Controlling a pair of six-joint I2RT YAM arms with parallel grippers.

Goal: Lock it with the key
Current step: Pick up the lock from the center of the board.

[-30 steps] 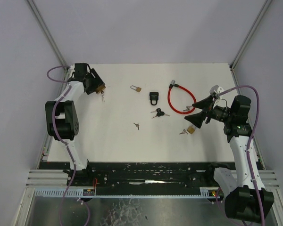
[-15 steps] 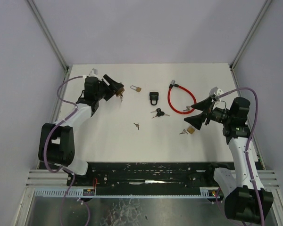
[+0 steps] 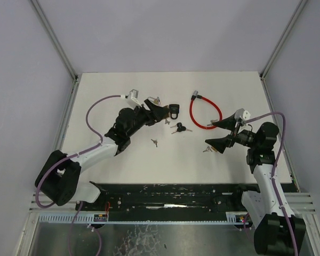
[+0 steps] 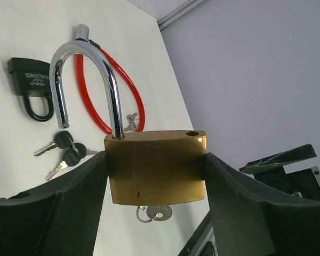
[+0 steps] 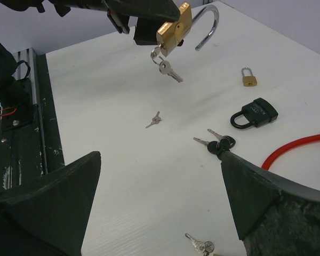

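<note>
My left gripper (image 3: 154, 111) (image 4: 156, 156) is shut on the sides of a brass padlock (image 4: 156, 168) and holds it above the middle of the table. The steel shackle (image 4: 85, 69) stands open, one leg out of the body. A key (image 4: 159, 213) on a small ring sticks out of the keyhole underneath. The right wrist view shows the same padlock (image 5: 173, 29) in the air with the key (image 5: 168, 69) dangling below it. My right gripper (image 3: 224, 133) (image 5: 160, 154) is wide open and empty, well above the table's right side and well apart from the lock.
On the table lie a black padlock (image 3: 174, 111), a red cable lock (image 3: 202, 114), three black-headed keys, a small loose key (image 3: 154, 142), a small brass padlock (image 5: 249, 80), and keys (image 5: 200, 245) below my right gripper.
My left arm has swung from the far left corner to the table's middle, carrying the padlock. The right gripper has shifted slightly nearer and stays open.
</note>
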